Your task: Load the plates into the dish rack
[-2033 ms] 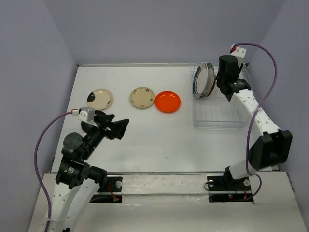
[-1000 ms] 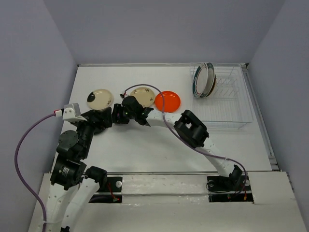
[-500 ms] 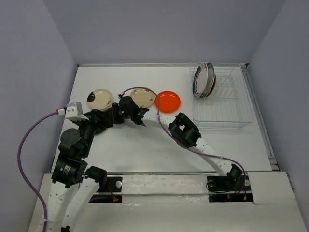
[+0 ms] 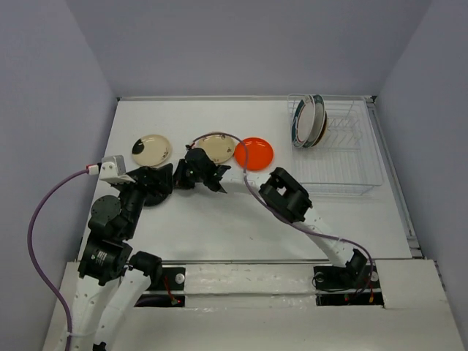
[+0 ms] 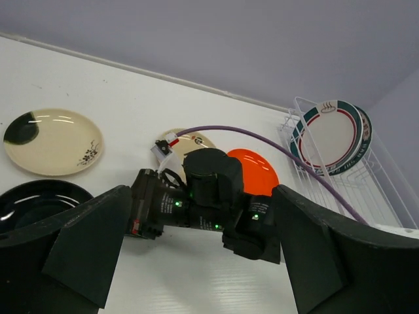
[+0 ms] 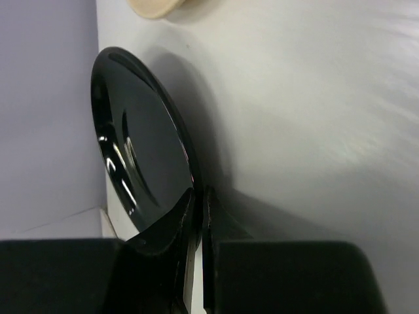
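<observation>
While the right arm reaches low and leftward across the white table [image 4: 219, 227], its right gripper [image 6: 198, 196] is clamped on the rim of a glossy black round plate [image 6: 141, 163]. The left gripper [image 4: 155, 184] hangs wide apart high above it. Only the right wrist view shows the pinch. Overhead, two teal-rimmed white plates [image 4: 307, 121] stand in the clear wire dish rack [image 4: 344, 172].

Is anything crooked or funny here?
Yes. The black plate looks tipped up off the table, its rim pinched in the right gripper. The orange plate lies flat.
</observation>
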